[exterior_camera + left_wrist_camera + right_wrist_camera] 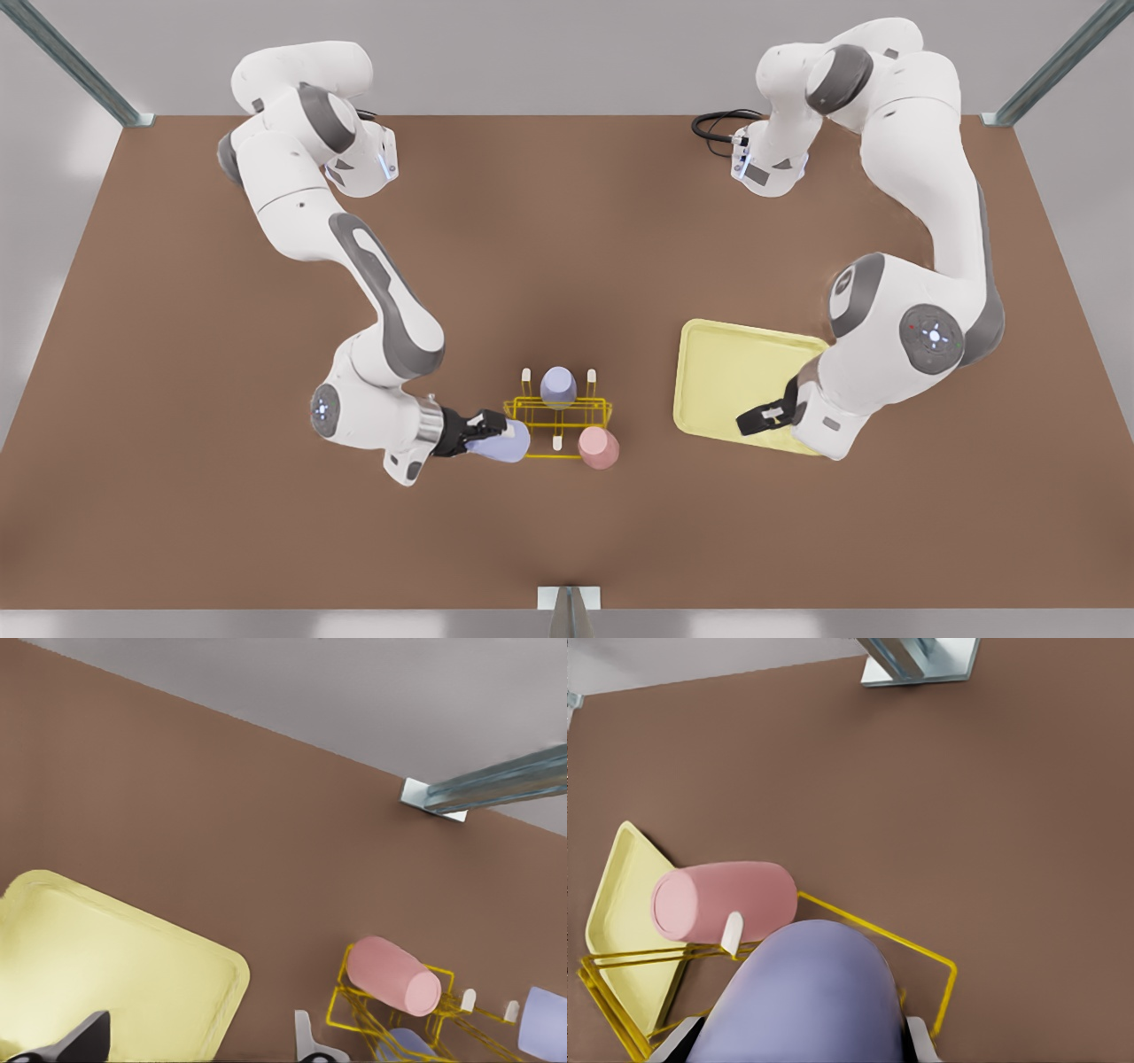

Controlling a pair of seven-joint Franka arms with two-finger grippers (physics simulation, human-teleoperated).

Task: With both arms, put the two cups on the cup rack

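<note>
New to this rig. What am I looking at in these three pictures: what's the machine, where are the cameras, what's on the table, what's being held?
It is a simulated pair of white robot arms at a brown table. The front view looks down on the whole scene; the other two come from cameras on each arm's wrist. On the table are a yellow wire cup rack and a pale-yellow tray. A pink cup and a lavender cup already sit on the rack. The right gripper, at the front view's left, is shut on another lavender cup beside the rack. The left gripper waits open over the tray.
</note>
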